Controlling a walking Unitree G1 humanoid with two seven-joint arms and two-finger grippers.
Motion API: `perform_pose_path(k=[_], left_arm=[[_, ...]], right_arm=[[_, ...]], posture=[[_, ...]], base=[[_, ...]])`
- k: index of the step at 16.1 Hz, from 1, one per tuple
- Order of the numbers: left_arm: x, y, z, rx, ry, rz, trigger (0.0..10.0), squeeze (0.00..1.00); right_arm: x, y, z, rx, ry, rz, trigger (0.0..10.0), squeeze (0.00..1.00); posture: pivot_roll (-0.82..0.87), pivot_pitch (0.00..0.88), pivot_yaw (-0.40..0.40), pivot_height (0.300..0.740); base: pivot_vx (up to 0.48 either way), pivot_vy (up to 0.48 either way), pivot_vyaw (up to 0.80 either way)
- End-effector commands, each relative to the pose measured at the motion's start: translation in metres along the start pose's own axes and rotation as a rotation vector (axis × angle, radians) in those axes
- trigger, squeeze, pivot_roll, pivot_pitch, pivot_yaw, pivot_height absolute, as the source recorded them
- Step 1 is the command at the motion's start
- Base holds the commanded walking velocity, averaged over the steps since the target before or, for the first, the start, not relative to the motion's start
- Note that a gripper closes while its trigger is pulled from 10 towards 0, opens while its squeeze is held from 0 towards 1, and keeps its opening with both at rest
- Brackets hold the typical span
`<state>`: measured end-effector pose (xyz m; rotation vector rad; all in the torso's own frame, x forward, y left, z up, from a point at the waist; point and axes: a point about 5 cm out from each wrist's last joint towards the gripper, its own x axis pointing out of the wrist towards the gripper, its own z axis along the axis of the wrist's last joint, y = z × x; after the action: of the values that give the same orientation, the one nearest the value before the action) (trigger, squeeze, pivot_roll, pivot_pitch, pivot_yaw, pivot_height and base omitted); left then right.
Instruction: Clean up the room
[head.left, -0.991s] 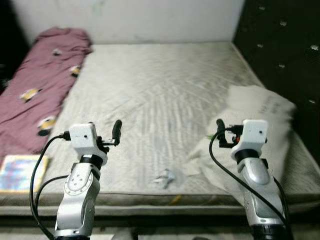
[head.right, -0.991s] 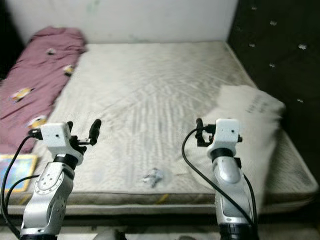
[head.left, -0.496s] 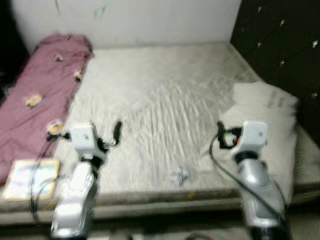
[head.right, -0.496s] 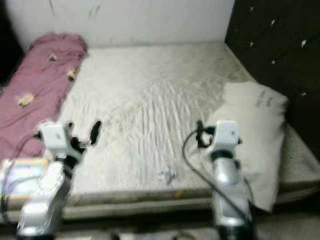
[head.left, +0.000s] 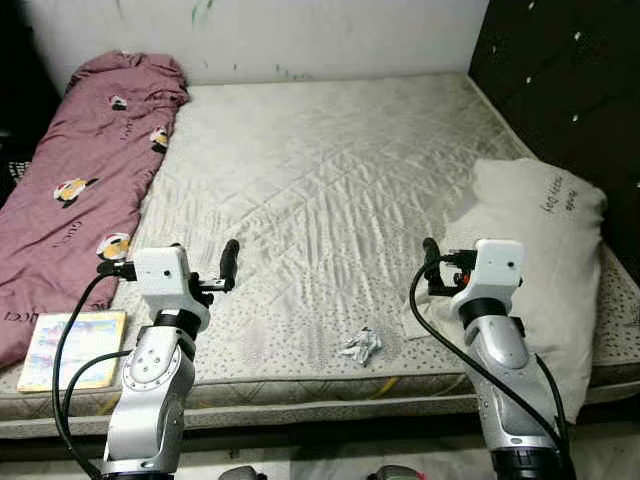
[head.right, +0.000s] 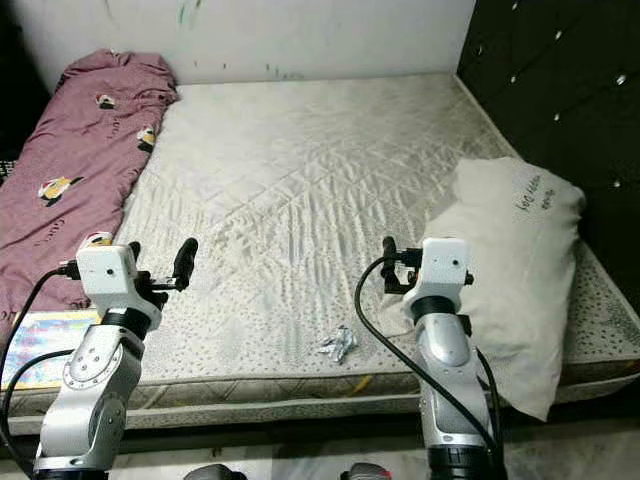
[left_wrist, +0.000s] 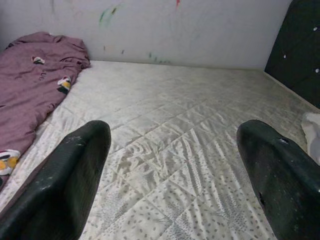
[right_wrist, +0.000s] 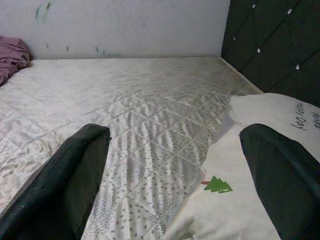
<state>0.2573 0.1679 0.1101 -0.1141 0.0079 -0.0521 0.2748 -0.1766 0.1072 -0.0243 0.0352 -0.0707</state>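
A small crumpled silvery wrapper (head.left: 361, 346) lies on the bare quilted mattress (head.left: 320, 190) near its front edge, between my two arms. My left gripper (left_wrist: 172, 185) is held up over the front left of the mattress, open and holding nothing. My right gripper (right_wrist: 172, 185) hovers over the front right, also open and holding nothing, beside a white pillow (head.left: 545, 250). The wrapper lies below and between both grippers, touched by neither.
A maroon blanket with cartoon patches (head.left: 85, 160) runs along the mattress's left side. A colourful flat book (head.left: 70, 348) rests at the front left corner. A dark tufted headboard (head.left: 570, 70) stands on the right and a white wall (head.left: 300, 35) behind.
The whole picture has shifted and sharpened after a blur, so the camera has moved. Both arms keep the same raised pose with their fingers apart. Nothing was taken hold of.
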Motion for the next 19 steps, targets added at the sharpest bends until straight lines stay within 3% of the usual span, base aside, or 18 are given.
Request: perform_pose_path(k=[1, 4, 9, 12, 19], left_arm=[[-0.0020, 0.0055, 0.0004, 0.014, -0.004, 0.011, 10.0, 0.00], [-0.0023, 0.0035, 0.0008, 0.039, -0.007, 0.001, 10.0, 0.00], [-0.0032, 0.0054, -0.0007, 0.044, -0.001, 0.018, 10.0, 0.00], [-0.0030, 0.0048, -0.0006, 0.043, 0.002, 0.012, 10.0, 0.00], [-0.0034, 0.0057, -0.0029, 0.039, 0.013, 0.026, 10.0, 0.00]], right_arm=[[0.0010, 0.0006, 0.0033, 0.008, -0.015, -0.001, 10.0, 0.00], [0.0002, 0.0008, 0.0031, 0.009, -0.016, -0.002, 10.0, 0.00], [-0.0004, 0.0002, 0.0012, 0.010, -0.004, -0.012, 10.0, 0.00], [0.0004, -0.0008, 0.0004, 0.021, 0.002, -0.019, 10.0, 0.00], [-0.0005, -0.0009, -0.0011, 0.011, 0.006, -0.022, 10.0, 0.00]], posture=[[-0.06, 0.000, 0.023, 0.720], [-0.06, 0.000, 0.027, 0.692], [-0.05, 0.000, 0.031, 0.692], [-0.06, 0.000, 0.032, 0.692], [-0.06, 0.000, 0.030, 0.692]], base=[[0.000, 0.000, 0.00], [0.000, 0.000, 0.00], [0.000, 0.000, 0.00], [0.000, 0.000, -0.80], [0.000, 0.000, 0.00]])
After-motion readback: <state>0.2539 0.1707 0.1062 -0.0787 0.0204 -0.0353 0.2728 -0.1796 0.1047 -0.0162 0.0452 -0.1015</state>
